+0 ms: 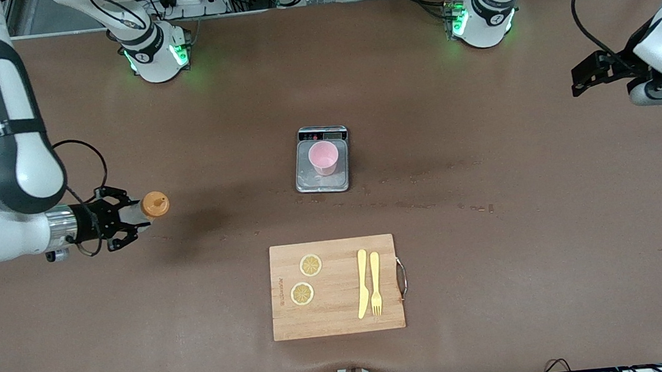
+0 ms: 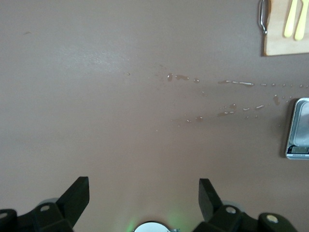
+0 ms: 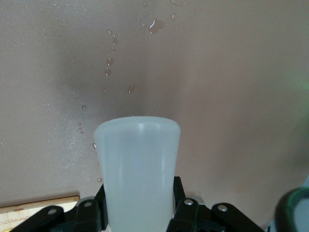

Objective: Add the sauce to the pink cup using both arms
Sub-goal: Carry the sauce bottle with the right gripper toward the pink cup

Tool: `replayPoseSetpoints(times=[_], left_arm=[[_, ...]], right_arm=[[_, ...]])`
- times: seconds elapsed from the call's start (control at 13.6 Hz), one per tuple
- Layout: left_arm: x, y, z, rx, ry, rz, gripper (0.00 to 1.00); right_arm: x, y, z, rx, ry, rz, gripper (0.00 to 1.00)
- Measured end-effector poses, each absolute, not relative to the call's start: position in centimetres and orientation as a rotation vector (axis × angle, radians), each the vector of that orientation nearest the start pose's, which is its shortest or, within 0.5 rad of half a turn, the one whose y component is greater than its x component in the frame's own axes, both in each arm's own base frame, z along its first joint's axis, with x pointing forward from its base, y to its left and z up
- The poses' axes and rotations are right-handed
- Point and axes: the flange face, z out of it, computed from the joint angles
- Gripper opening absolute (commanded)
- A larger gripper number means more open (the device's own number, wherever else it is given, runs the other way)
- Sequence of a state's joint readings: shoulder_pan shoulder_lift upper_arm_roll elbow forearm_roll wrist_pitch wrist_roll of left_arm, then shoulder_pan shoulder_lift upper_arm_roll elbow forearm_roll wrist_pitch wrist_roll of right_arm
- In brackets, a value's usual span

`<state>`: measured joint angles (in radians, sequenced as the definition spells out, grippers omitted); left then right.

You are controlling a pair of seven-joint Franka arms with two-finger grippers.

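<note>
The pink cup stands on a small silver scale at the table's middle. My right gripper hangs over the table toward the right arm's end, shut on the sauce bottle, whose orange cap shows beside the fingers. In the right wrist view the bottle's pale body fills the gap of the right gripper; the cap is hidden there. My left gripper waits in the air over the left arm's end of the table. In its own view the left gripper is open, with only bare table between the fingers.
A wooden cutting board lies nearer the front camera than the scale, with two lemon slices, a yellow knife and a fork on it. Drops of liquid dot the brown table. The scale's edge shows in the left wrist view.
</note>
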<state>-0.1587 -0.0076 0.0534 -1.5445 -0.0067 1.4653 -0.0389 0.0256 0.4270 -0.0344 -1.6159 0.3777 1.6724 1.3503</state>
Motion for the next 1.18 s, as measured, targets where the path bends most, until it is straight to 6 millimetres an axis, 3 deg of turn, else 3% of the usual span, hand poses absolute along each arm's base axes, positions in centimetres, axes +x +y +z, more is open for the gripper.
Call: replayPoseSetpoints(times=[0.22, 0.52, 0.88, 1.18], left_arm=[[53.2, -5.5, 64.4, -3.144, 0.07, 0.083, 1.0], [53.2, -5.4, 65.7, -3.147, 0.053, 0.039, 1.0], [53.4, -5.4, 65.9, -3.149, 0.022, 0.016, 1.0], [53.8, -5.4, 66.2, -3.152, 0.022, -0.042, 1.0]], right_arm=[[62.9, 6.0, 37.2, -2.259, 2.061, 0.723, 0.52], [61.8, 12.4, 38.1, -2.272, 2.187, 0.665, 0.52], [60.4, 17.8, 38.4, -2.273, 2.332, 0.558, 0.51], [57.9, 25.2, 38.3, -2.271, 2.446, 0.395, 0.51]])
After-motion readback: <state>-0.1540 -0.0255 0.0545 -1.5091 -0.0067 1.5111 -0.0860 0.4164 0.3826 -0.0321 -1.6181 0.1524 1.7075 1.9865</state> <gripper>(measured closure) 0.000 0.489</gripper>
